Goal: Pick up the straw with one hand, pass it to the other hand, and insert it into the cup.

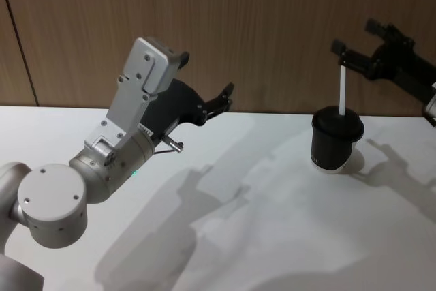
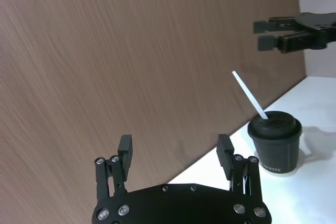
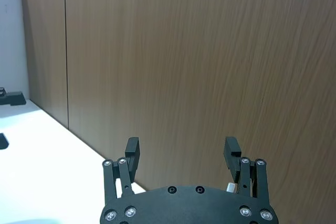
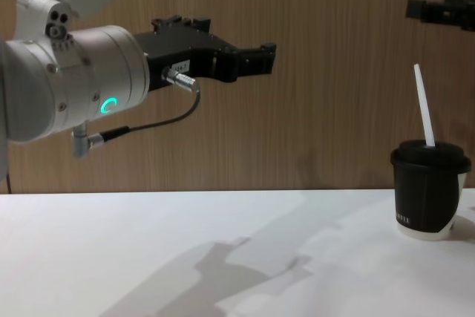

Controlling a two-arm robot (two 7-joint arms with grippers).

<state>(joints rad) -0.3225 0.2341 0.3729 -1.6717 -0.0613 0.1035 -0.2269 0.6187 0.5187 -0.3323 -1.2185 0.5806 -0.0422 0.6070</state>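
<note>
Right hand (image 1: 355, 51) hangs spread above the straw (image 1: 343, 90), already standing in the cup (image 1: 336, 140); I'd just back away.

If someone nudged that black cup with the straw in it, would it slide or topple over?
Probably it would slide first: the cup stands upright on a smooth white table. It looks like a light paper cup, so a push near the lid might tip it. The thin straw leans in the lid hole and would likely wobble without adding much weight.
</note>
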